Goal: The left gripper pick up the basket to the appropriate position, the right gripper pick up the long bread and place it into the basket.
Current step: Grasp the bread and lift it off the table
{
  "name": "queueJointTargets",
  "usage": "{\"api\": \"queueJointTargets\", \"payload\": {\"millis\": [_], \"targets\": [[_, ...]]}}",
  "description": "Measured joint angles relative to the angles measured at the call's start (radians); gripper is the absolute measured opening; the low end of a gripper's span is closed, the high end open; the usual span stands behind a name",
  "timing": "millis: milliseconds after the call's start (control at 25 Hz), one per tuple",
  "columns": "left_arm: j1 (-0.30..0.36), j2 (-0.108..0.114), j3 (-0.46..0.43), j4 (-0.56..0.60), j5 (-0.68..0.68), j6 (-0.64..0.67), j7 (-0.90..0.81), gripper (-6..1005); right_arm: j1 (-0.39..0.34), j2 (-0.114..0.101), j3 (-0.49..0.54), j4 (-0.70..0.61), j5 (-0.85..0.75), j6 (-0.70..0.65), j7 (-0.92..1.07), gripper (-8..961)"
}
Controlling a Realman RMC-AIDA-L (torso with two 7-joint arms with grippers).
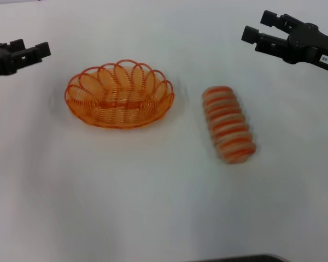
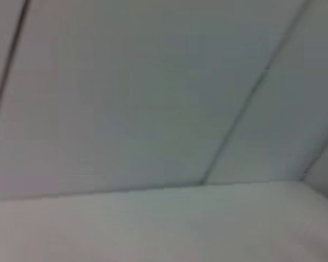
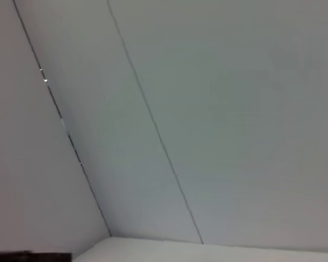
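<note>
The orange wire basket (image 1: 119, 94) stands empty on the white table, left of centre. The long bread (image 1: 228, 124), striped orange and cream, lies on the table to the right of the basket, apart from it. My left gripper (image 1: 33, 49) is at the far left edge, open and empty, well to the left of the basket. My right gripper (image 1: 258, 31) is at the upper right, open and empty, above and beyond the bread. Both wrist views show only pale wall panels and a table edge, with no task object in them.
The white table (image 1: 153, 191) stretches around both objects. A dark edge (image 1: 246, 257) shows at the bottom of the head view.
</note>
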Motion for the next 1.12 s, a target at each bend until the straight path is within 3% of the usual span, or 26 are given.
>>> {"api": "queueJointTargets", "payload": {"millis": [200, 440, 520, 840, 1000, 1120], "targets": [[0.005, 0.022, -0.134, -0.114, -0.035, 0.217, 0.305, 791, 0.007, -0.029, -0.034, -0.016, -0.010, -0.007, 0.170, 946], [0.043, 0.032, -0.185, -0.140, 0.036, 0.364, 0.454, 792, 0.029, -0.095, -0.180, -0.046, -0.051, 0.003, 0.455, 946], [0.048, 0.031, -0.189, -0.140, 0.050, 0.379, 0.467, 792, 0.049, -0.107, -0.205, -0.075, -0.103, -0.003, 0.550, 946], [0.091, 0.018, -0.213, -0.142, 0.133, 0.450, 0.591, 793, 0.146, -0.110, -0.279, -0.301, -0.342, -0.055, 0.949, 945], [0.094, 0.012, -0.213, -0.142, 0.149, 0.450, 0.616, 794, 0.241, -0.114, -0.282, -0.321, -0.517, -0.090, 1.106, 945], [0.095, 0.010, -0.208, -0.142, 0.152, 0.450, 0.629, 794, 0.318, -0.102, -0.283, -0.323, -0.641, -0.125, 1.174, 945]]}}
